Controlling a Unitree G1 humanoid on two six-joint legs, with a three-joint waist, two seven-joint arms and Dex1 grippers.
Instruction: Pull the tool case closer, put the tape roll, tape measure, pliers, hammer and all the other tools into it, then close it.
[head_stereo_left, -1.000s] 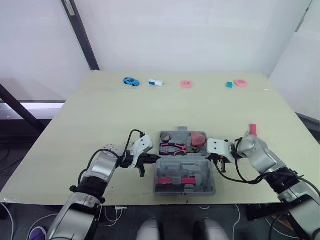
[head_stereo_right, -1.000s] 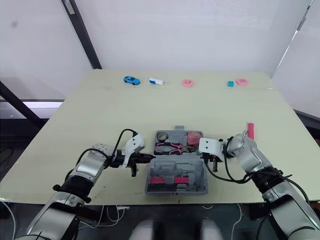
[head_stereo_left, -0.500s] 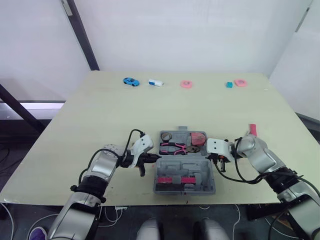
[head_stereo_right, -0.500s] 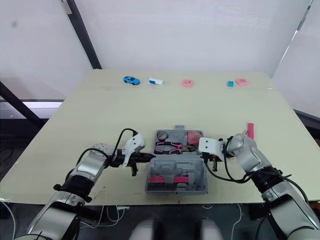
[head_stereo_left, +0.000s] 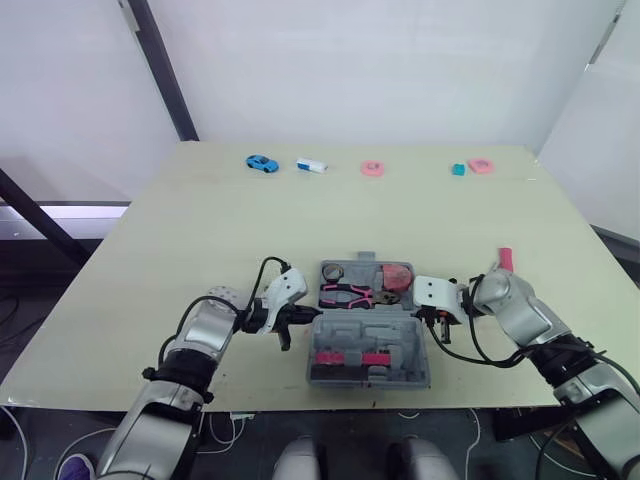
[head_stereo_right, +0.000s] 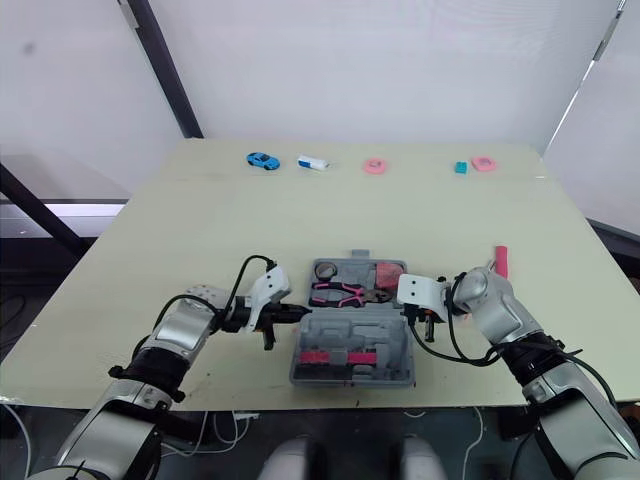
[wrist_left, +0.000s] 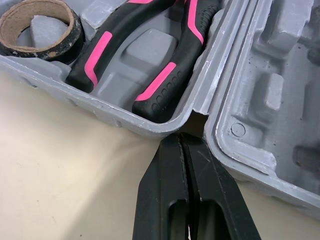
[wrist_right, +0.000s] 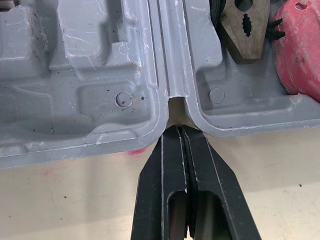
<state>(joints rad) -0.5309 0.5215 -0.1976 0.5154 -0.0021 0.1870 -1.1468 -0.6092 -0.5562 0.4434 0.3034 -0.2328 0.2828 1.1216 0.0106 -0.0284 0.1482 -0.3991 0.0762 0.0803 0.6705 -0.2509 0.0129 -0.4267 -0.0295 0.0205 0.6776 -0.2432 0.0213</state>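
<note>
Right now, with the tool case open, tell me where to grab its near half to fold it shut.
Grip the near half at its front rim, coming from your side. It lies flat, hinged along its far edge, so that free rim probably swings up easiest.

You have the grey tool case (head_stereo_left: 368, 335) lying open near the table's front edge, its two moulded halves flat, one behind the other. In the far half sit the tape roll (head_stereo_left: 326, 273) at the left, the pink-and-black-handled pliers (head_stereo_left: 347, 296) in the middle recess and the red tape measure (head_stereo_left: 396, 277) at the right, while the near half holds pink pieces (head_stereo_left: 345, 358) too small to identify. A pink-red tool (head_stereo_left: 505, 259) lies on the table, apart from the case on its right.
</note>
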